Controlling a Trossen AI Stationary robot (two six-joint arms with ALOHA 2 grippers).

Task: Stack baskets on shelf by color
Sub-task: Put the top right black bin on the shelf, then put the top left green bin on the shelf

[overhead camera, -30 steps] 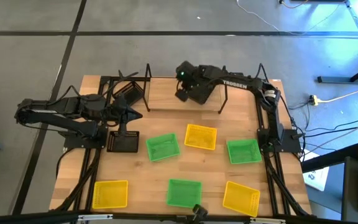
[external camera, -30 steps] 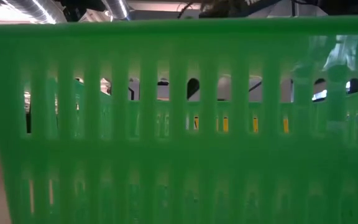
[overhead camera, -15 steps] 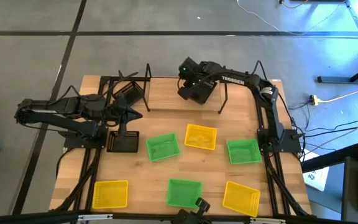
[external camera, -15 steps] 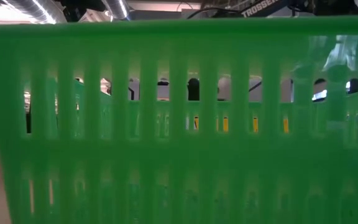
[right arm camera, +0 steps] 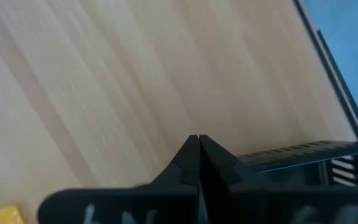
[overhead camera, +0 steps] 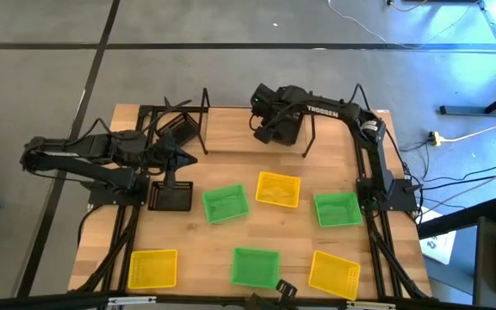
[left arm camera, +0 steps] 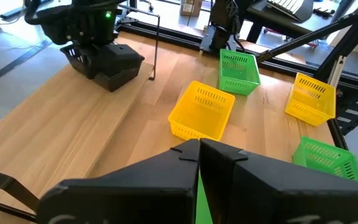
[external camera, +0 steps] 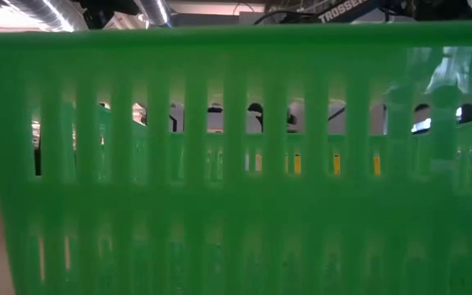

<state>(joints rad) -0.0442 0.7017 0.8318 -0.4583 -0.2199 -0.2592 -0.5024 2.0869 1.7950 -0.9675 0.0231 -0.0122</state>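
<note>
We are at the placing step: our right gripper [overhead camera: 269,129] is shut and empty, nudging a black basket [overhead camera: 281,129] on the shelf [overhead camera: 231,129]. Next we need to finish pushing it into place and move away. Our left gripper [overhead camera: 177,159], pinched shut (holding nothing), waits above another black basket [overhead camera: 170,195].

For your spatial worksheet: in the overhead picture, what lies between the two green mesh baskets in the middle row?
A yellow plastic mesh basket sits between the left green basket and the right green basket, seen in the high view.

Grey floor [overhead camera: 50,77] with dark seams, white cable [overhead camera: 377,30], pale wooden tabletop [overhead camera: 196,245].
</note>
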